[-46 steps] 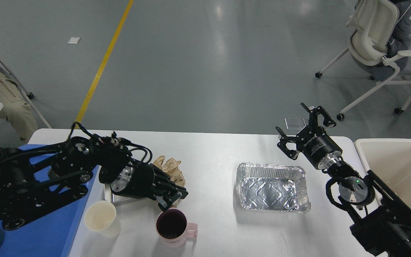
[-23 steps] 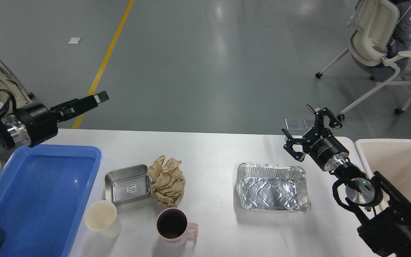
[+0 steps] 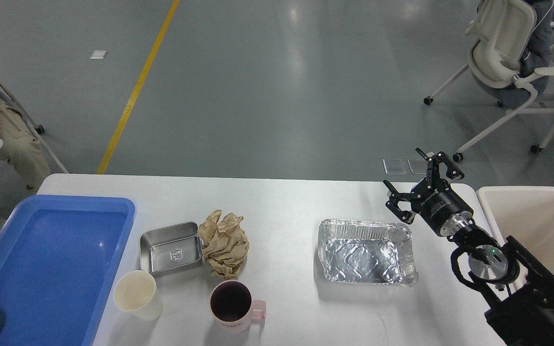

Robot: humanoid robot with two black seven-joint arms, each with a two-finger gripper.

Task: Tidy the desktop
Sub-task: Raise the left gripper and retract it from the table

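Above the desktop [image 3: 282, 202], right end effector [image 3: 419, 185] hangs spread, empty.

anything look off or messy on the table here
A crumpled brown paper wad lies loose on the desktop, pressed against the small steel tin. The foil tray looks dented along its rim.

cream bin [image 3: 541, 226] cut right | blue tray [image 3: 51, 264] cut bottom-left
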